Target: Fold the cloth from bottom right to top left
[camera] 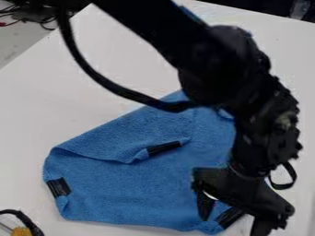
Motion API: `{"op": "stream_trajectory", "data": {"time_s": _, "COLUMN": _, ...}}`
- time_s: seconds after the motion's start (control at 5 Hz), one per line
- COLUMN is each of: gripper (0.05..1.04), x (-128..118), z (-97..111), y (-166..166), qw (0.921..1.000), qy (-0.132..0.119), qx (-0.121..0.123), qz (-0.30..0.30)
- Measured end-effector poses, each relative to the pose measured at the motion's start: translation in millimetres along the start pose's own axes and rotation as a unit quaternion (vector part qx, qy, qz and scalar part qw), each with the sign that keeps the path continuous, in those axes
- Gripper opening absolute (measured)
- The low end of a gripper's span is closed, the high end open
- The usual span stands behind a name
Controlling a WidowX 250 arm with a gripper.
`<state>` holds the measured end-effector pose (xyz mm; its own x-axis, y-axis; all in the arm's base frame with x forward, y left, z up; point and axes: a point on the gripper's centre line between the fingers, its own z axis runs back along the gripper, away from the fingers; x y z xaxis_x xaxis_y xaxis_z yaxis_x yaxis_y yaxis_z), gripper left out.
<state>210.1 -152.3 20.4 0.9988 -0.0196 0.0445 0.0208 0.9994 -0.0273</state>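
The soft, fuzzy blue cloth (141, 184) lies on the white table (92, 103), its upper-left part folded inward in a loose flap, black bands gripping its gathered corners. At the cloth's bottom-right corner, the gripper (231, 226) hangs with its claw spread.

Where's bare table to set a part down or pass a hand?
Bare table: upper left, between its left edge, the cloth and the arm's cable; upper right, beyond the arm. Crowded: cloth's bottom-right corner, at the jaws; view's bottom left, with a yellow thing.
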Motion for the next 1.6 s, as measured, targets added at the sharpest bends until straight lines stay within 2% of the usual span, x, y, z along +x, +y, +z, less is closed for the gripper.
{"op": "stream_trajectory", "data": {"time_s": 0.2, "gripper": 1.001, "x": 7, "z": -1, "y": -5, "qw": 1.0000, "qy": 0.003, "qx": 0.009, "qz": -0.003}}
{"op": "stream_trajectory", "data": {"time_s": 0.4, "gripper": 1.001, "x": 10, "z": -6, "y": -6, "qw": 0.9999, "qy": 0.004, "qx": 0.003, "qz": -0.016}}
{"op": "stream_trajectory", "data": {"time_s": 0.6, "gripper": 1.000, "x": 17, "z": -15, "y": -3, "qw": 0.9997, "qy": 0.007, "qx": -0.005, "qz": -0.023}}
{"op": "stream_trajectory", "data": {"time_s": 0.8, "gripper": 0.949, "x": 21, "z": -19, "y": -5, "qw": 0.9995, "qy": 0.008, "qx": -0.026, "qz": -0.015}}
{"op": "stream_trajectory", "data": {"time_s": 1.2, "gripper": 0.435, "x": 25, "z": -24, "y": -6, "qw": 0.9986, "qy": 0.001, "qx": -0.051, "qz": -0.010}}
{"op": "stream_trajectory", "data": {"time_s": 1.4, "gripper": 0.232, "x": 27, "z": -23, "y": -5, "qw": 0.9987, "qy": -0.004, "qx": -0.048, "qz": -0.016}}
{"op": "stream_trajectory", "data": {"time_s": 1.6, "gripper": 0.117, "x": 27, "z": -22, "y": -6, "qw": 0.9991, "qy": -0.007, "qx": -0.038, "qz": -0.015}}
